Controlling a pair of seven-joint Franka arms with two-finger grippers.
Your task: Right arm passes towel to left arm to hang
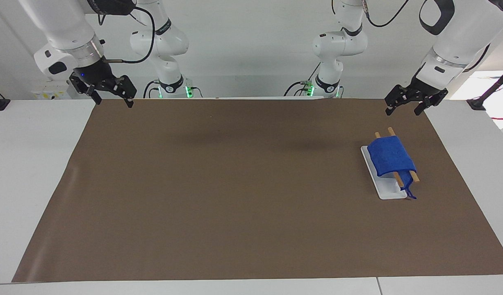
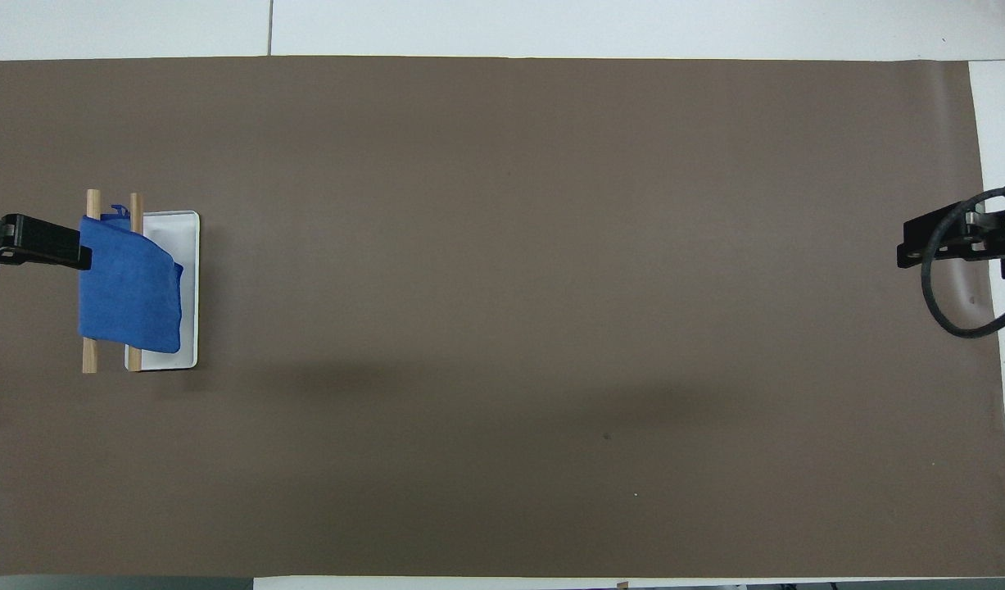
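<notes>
The blue towel (image 1: 390, 159) is draped over the two wooden rods (image 1: 414, 177) of a small rack with a white base (image 1: 384, 190), at the left arm's end of the table. Its cord dangles at the end of the rack farther from the robots. It also shows in the overhead view (image 2: 129, 287). My left gripper (image 1: 402, 110) is open and empty, raised over the brown mat's end by the towel rack, apart from the towel. It also shows in the overhead view (image 2: 60, 243). My right gripper (image 1: 114, 101) is open and empty, raised over the middle of the mat's edge at the right arm's end.
A brown mat (image 1: 235, 184) covers most of the white table (image 1: 30, 164). The right arm's black cable (image 2: 948, 315) loops beside its gripper in the overhead view.
</notes>
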